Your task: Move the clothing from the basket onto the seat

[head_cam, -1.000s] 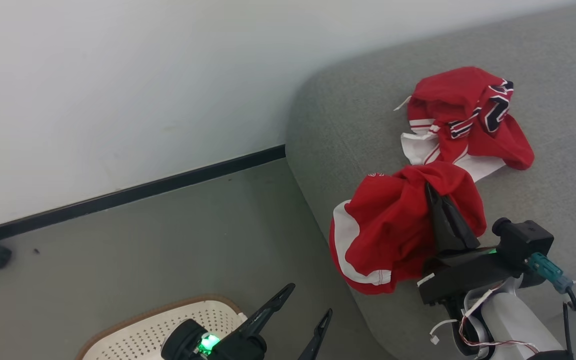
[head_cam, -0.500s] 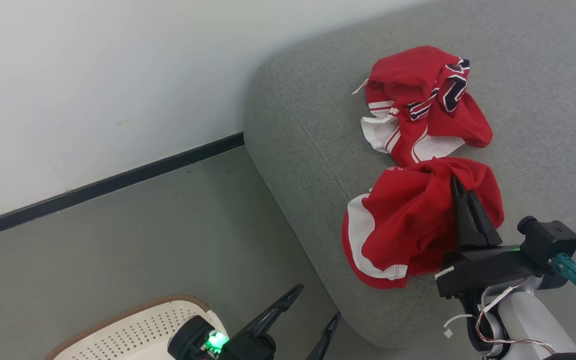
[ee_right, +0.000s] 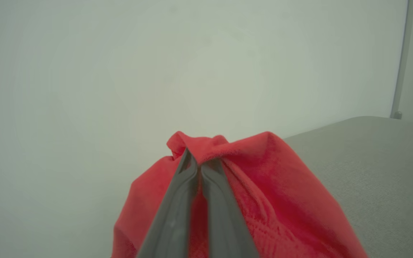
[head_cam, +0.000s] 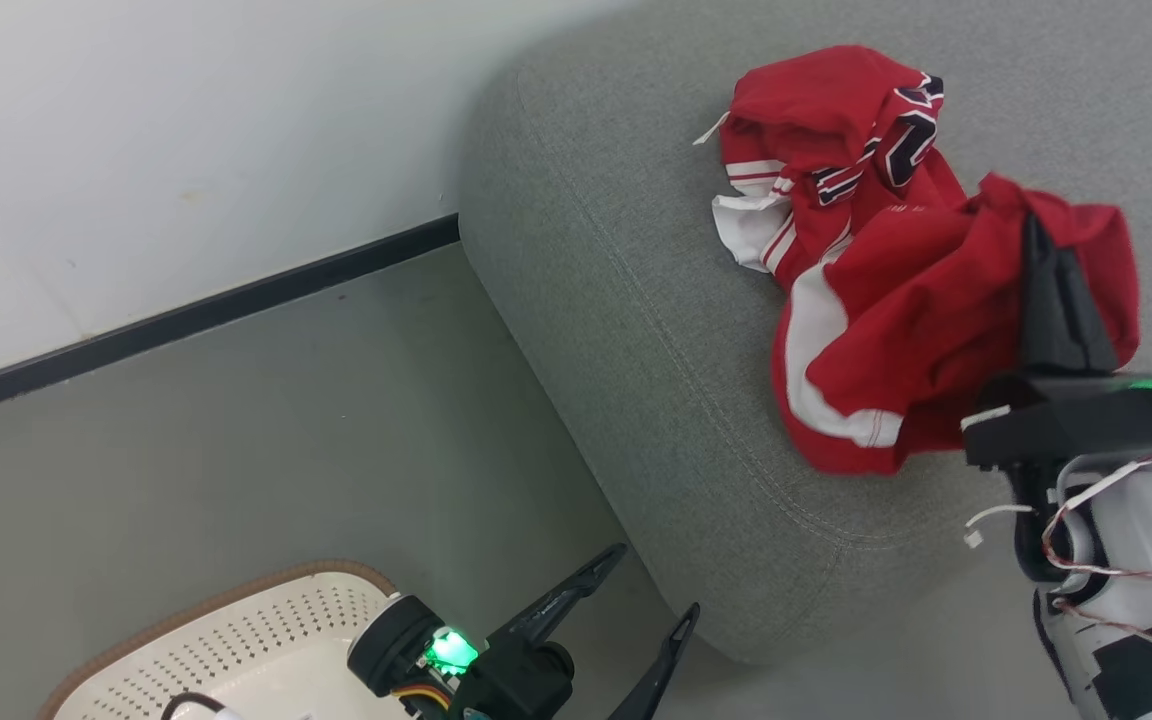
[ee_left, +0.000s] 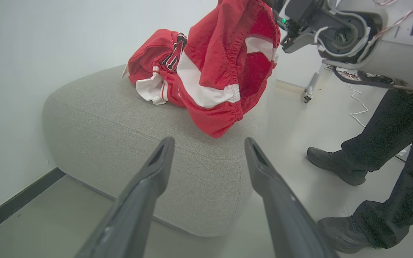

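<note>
The right hand is pinching a red garment, perhaps brushing the seat; the left hand is hovering spread near the basket.

Head view swung; whole picture shifted. Right gripper has carried the held garment up and inward from the rounded near edge of the seat, where it drooped over the side. It now hangs just beside the lying garment, overlapping it in head view.
</note>
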Robot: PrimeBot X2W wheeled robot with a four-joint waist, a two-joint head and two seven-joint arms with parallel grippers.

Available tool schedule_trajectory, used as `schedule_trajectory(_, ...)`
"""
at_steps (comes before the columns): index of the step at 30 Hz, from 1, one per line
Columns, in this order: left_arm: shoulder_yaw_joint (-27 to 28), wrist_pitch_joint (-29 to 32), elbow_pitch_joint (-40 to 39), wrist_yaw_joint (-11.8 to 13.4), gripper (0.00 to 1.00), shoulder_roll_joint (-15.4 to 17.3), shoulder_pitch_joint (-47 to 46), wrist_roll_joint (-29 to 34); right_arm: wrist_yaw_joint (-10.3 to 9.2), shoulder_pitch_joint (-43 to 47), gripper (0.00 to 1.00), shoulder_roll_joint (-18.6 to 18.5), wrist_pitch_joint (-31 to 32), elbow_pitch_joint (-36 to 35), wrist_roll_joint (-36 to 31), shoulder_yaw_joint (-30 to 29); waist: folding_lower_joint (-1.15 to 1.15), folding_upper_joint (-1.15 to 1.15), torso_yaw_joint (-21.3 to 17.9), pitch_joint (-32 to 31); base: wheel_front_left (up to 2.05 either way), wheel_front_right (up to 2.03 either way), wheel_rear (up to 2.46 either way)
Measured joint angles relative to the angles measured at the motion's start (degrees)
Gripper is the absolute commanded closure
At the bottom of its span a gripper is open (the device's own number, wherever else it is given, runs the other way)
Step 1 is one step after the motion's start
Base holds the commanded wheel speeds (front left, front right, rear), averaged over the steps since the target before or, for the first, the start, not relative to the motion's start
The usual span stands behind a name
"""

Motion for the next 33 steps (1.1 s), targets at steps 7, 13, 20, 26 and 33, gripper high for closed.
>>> schedule_trajectory(7, -0.9, 0.9, -0.2, -0.7, 0.00, 0.0, -2.1, 0.4, 0.36, -5.8, 1.00, -2.3, 0.0, -0.9, 0.0, -2.8, 0.00, 0.00, 1.5, 2.1, 0.00, 0.00, 0.00)
schedule_trajectory(13, -1.3, 1.3, -1.0, -1.3, 0.00, -0.1, -4.1, 0.5, 0.83, -13.0, 1.00, -4.3, -0.1, 0.4, 0.9, -5.7, -0.01, 0.00, 3.3, 4.2, 0.00, 0.00, 0.00)
schedule_trajectory(20, -2.3, 1.8, -2.1, -1.5, 0.00, -0.1, -5.8, 2.1, 1.29, -21.1, 1.00, -7.4, -0.4, 3.8, 1.5, -9.0, -0.01, 0.00, 5.7, 7.2, 0.00, 0.00, 0.00)
schedule_trajectory(26, -2.6, 1.9, -2.9, -1.9, 0.00, 0.1, -7.8, 2.6, 1.34, -27.4, 1.00, -10.7, -0.5, 7.4, 1.9, -11.5, 0.00, 0.00, 7.6, 10.4, 0.00, 0.00, 0.00)
schedule_trajectory(33, -2.6, 2.2, -4.1, -1.9, 0.00, 0.1, -9.8, 3.4, 1.92, -33.0, 1.00, -13.4, -0.5, 13.1, 1.9, -12.5, 0.00, 0.00, 9.6, 14.5, 0.00, 0.00, 0.00)
